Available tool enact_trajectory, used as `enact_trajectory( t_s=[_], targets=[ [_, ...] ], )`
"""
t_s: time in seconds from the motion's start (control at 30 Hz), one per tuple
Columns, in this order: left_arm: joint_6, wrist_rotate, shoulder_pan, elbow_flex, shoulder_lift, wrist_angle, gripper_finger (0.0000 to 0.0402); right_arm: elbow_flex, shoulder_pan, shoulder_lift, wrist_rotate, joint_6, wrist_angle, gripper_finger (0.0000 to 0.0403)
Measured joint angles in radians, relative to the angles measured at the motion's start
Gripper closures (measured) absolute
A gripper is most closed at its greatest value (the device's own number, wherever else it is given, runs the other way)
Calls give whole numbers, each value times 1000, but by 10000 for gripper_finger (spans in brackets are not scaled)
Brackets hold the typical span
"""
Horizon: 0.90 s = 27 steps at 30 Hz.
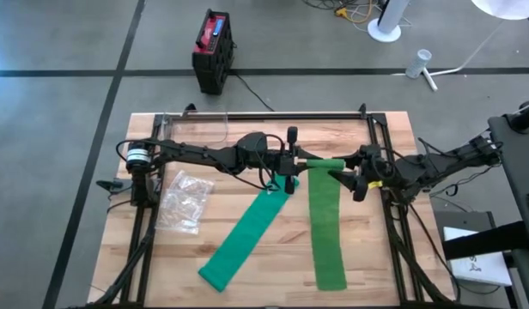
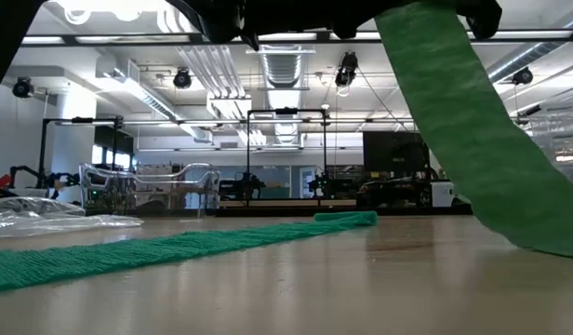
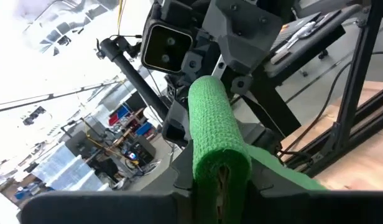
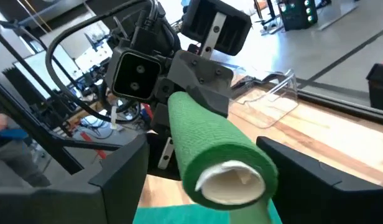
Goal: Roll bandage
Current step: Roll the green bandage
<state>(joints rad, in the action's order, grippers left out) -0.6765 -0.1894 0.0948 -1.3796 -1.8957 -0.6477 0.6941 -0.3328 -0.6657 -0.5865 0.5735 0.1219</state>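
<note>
A green bandage roll (image 1: 326, 163) hangs level above the table's middle between my two grippers. Its loose tail (image 1: 327, 232) slopes down, and the tail's lower end lies flat on the wood toward the near edge. My left gripper (image 1: 294, 167) is shut on the roll's left end. My right gripper (image 4: 204, 149) is open, its fingers on either side of the roll's right end (image 4: 232, 177), where a white core shows. A second green strip (image 1: 247, 232) lies flat and slanting on the table. My left gripper pinches the roll's left end (image 3: 219, 177) between its two fingers. The fingers come in level from the table's left, along the roll's length. The roll is lifted clear and level, and its tail (image 2: 473, 130) hangs down to the table.
A crumpled clear plastic bag (image 1: 183, 202) lies at the table's left. A clear plastic holder (image 4: 272, 99) stands at the far edge. Black frame rails (image 1: 393, 240) run along the table's sides. Bare wood shows between the two strips and at the near edge.
</note>
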Motion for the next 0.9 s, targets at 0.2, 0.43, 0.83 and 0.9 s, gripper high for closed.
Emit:
enact_trajectory(
  t_s=[0.2, 0.43, 0.83, 0.9],
  targets=[
    [2, 0, 0, 0, 0, 4, 358, 0, 0, -4, 0, 83, -9, 146],
    [1, 0, 0, 0, 0, 9, 353, 0, 0, -13, 1, 127, -7, 175],
    [5, 0, 0, 0, 0, 24, 330, 0, 0, -19, -43, 162, -23, 236],
    [4, 5, 0, 0, 0, 24, 328, 0, 0, -19, -44, 163, -22, 248]
  ],
)
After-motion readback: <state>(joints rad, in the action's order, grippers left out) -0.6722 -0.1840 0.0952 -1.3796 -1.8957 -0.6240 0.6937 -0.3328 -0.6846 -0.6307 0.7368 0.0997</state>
